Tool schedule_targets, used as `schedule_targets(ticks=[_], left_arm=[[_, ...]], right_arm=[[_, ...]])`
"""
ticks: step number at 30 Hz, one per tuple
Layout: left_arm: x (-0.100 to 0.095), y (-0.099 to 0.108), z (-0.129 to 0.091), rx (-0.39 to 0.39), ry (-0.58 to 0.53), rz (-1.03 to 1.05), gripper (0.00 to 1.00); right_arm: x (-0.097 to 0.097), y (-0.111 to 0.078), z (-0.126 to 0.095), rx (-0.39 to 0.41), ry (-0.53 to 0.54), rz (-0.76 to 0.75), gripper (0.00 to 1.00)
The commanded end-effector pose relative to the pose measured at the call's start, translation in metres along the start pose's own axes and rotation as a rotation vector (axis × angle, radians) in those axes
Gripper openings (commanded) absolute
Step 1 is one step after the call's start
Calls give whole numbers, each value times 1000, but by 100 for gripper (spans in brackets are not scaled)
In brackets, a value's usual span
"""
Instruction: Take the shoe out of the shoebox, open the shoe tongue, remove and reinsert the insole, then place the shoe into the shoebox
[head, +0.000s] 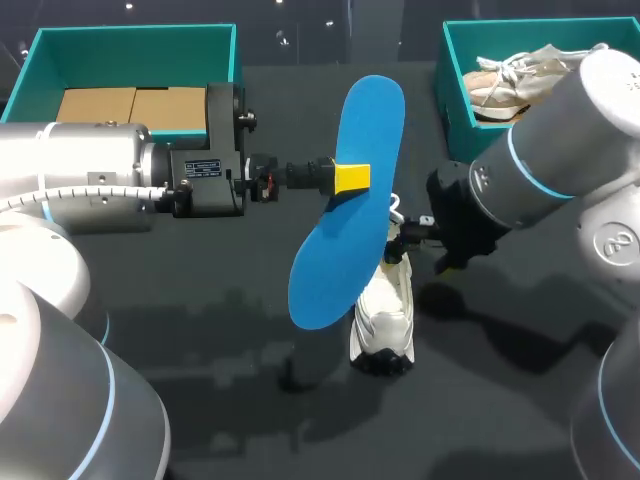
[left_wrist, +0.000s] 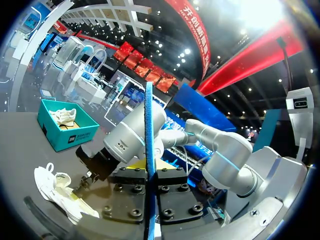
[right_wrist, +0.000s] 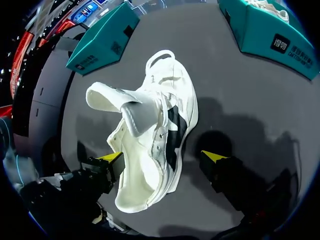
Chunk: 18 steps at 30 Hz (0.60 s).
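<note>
With the white shoe (head: 384, 310) lying out on the bench (head: 200, 300) at 5 o'clock of the blue insole (head: 340, 250), its tongue (right_wrist: 137, 117) folded open, the left jaws are holding the removed insole aloft and the right jaws are standing wide around the shoe, so I am judging that reinserting and boxing are remaining.

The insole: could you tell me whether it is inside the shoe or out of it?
Out. The left hand holds the blue insole up in the air, above the white shoe.
</note>
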<state>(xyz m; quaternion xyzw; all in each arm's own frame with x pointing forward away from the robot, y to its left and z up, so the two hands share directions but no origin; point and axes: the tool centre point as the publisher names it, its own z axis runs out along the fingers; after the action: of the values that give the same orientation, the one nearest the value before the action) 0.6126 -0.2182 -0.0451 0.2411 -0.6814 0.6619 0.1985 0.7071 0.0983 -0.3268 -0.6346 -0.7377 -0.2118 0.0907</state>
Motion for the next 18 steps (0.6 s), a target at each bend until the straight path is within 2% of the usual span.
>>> schedule_targets(ticks=[1,3,5,14,18], left_arm=[[1,2,0,5,0,1,0],[1,2,0,5,0,1,0],[1,2,0,5,0,1,0],[0,-2,-1,10,10,38,0],[-1,-10,-4,13,24,106,0]], right_arm=[[-4,-5,-2,-8,25,0,100],[-2,-2,-5,-20,67,-23,100],[-1,3,-15,-14,72,-15,100],[-2,18,-56,6,243,-7,100],[-3,23,-66,8,252,4,100]])
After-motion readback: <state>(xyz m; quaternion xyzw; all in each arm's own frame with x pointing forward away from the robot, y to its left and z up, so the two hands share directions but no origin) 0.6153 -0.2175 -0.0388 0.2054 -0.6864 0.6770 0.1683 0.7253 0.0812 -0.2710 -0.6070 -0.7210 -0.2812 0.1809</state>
